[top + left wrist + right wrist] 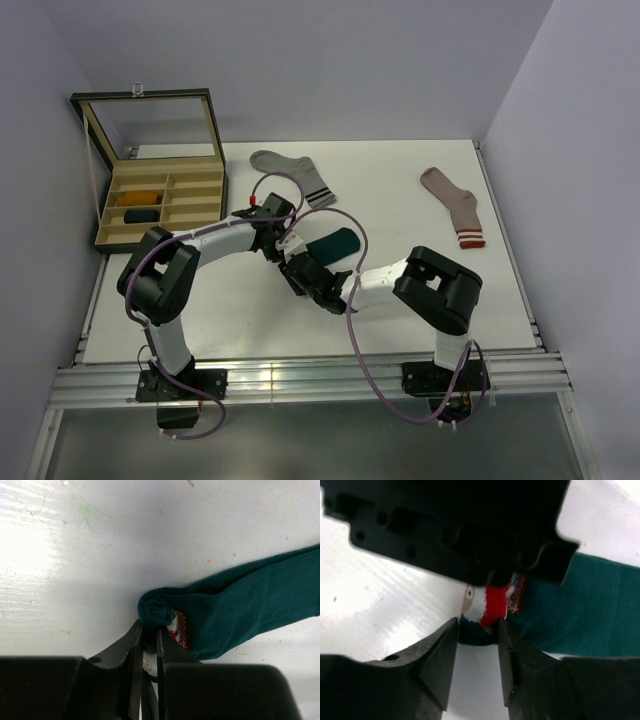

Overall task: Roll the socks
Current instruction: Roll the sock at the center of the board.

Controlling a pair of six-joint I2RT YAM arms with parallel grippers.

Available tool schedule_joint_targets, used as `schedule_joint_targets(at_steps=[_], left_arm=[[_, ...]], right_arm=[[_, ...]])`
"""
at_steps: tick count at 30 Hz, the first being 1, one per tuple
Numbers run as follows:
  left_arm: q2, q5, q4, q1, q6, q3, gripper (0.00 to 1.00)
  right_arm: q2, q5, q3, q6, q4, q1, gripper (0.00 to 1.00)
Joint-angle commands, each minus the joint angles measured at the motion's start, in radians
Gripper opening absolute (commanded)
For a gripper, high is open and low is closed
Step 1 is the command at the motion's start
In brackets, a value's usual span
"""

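Counting from above, five socks show: a mustard-orange sock [138, 198] and a navy sock [142, 214], both rolled, in compartments of the open wooden box [110, 238]; a grey striped sock [295, 172] flat near the far edge of the surface [452, 240]; the teal sock [335, 243] mid-surface; and a pinkish-beige sock [455, 205] far right. Two arms meet over the teal sock and hide its near end from above. The left wrist view shows that end rolled up, with the left gripper [149, 628] pinched together on the roll. The right wrist view adds a red-white figure there, with the right gripper [477, 625] jaws apart either side of the roll; whether they touch it is unclear.
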Motion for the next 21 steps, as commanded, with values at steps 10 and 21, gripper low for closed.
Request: schedule_joint_targets(at_steps=[10,21], left_arm=[[0.006,0.050,-0.024,0.000,0.025,-0.004,0.15],[-0.224,0.066,0.171,0.084,-0.112,-0.180,0.63]], right_arm=[[0.039,-0.039,0.040,0.046,-0.114,-0.015,0.02],[-0.064,-0.641,-0.019,0.218,-0.128,-0.260,0.00]])
